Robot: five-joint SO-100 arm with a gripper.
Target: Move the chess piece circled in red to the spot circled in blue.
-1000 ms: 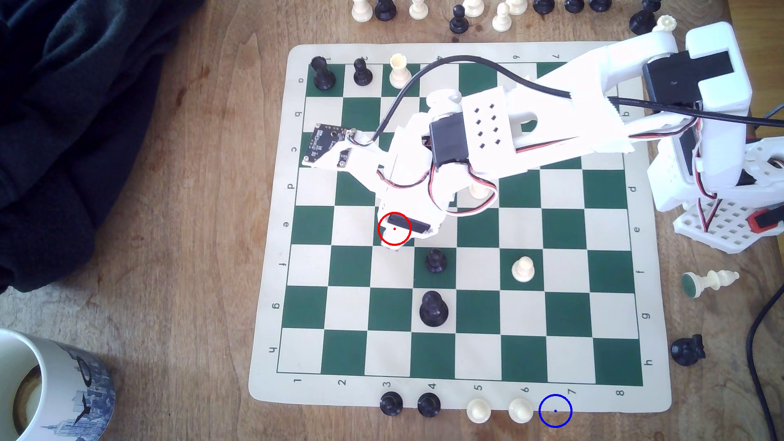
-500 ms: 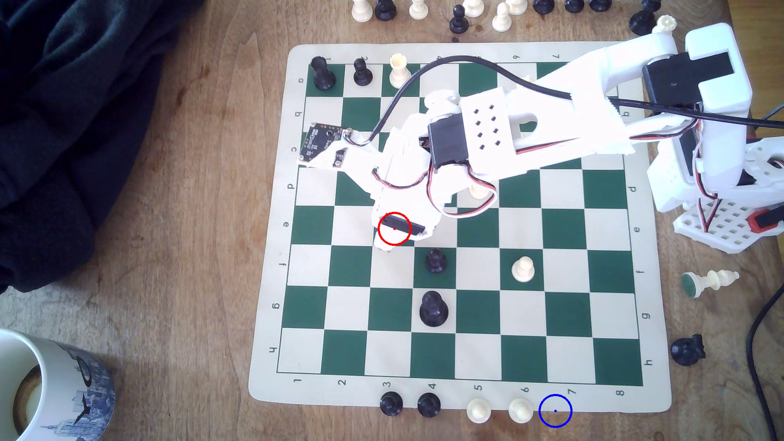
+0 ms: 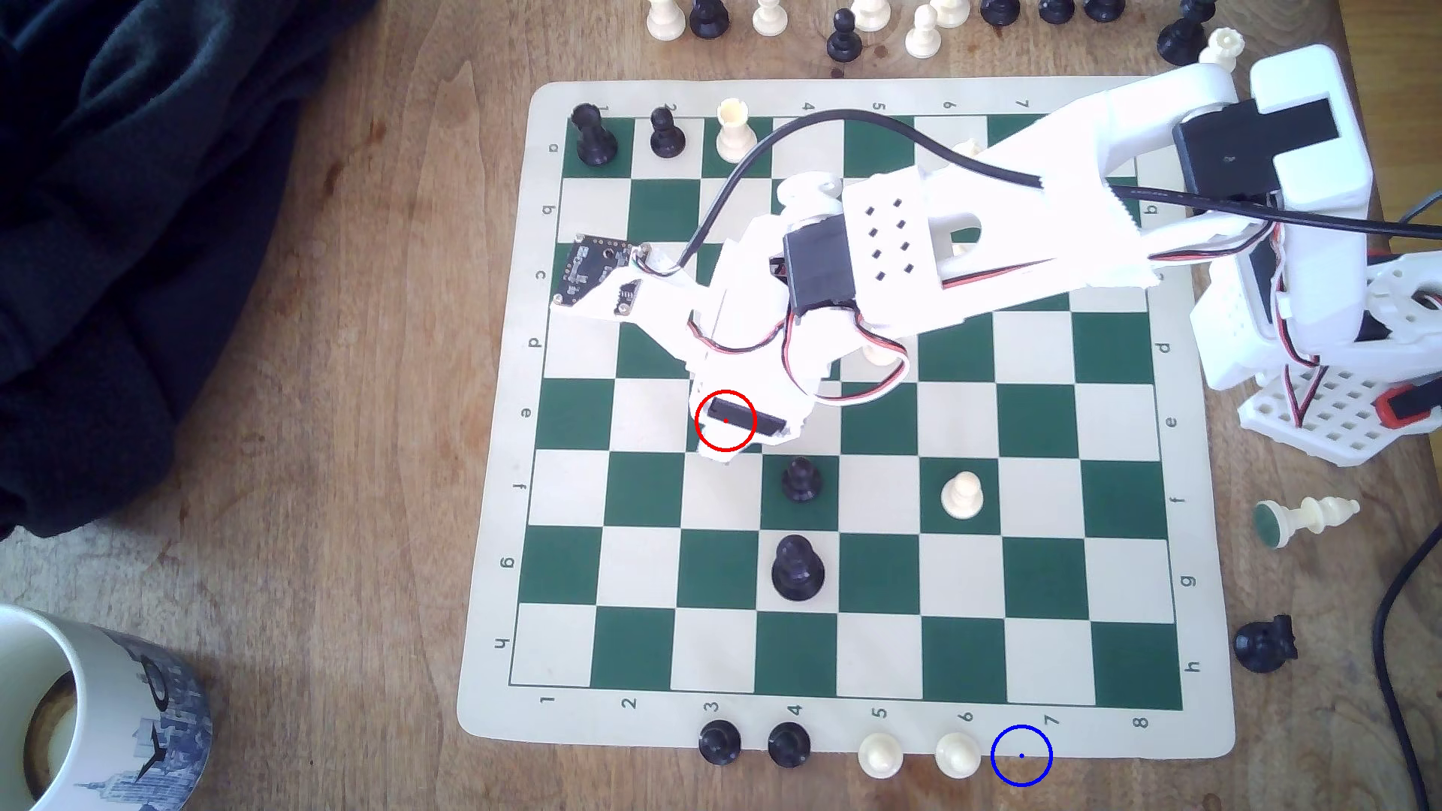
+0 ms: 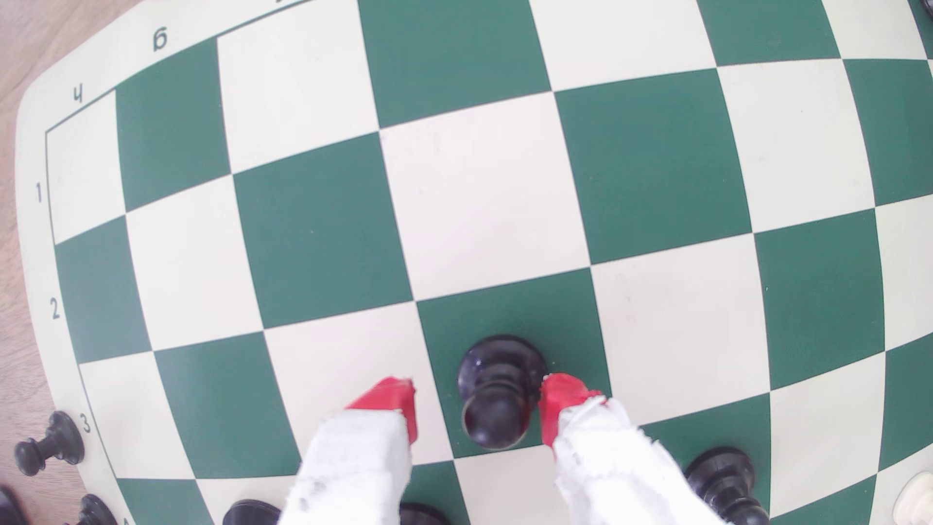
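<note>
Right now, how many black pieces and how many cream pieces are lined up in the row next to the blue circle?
Black pieces: 2
Cream pieces: 2
Total: 4

Bright, even daylight in both views. In the exterior view the white arm (image 3: 1014,210) is overexposed and loses detail (the dark cloth (image 3: 117,195) is almost black). Shadows are soft and short. The wrist view bends the chess mat (image 4: 30,151) strongly at the edges; the nearest pieces look slightly blurred.
</note>
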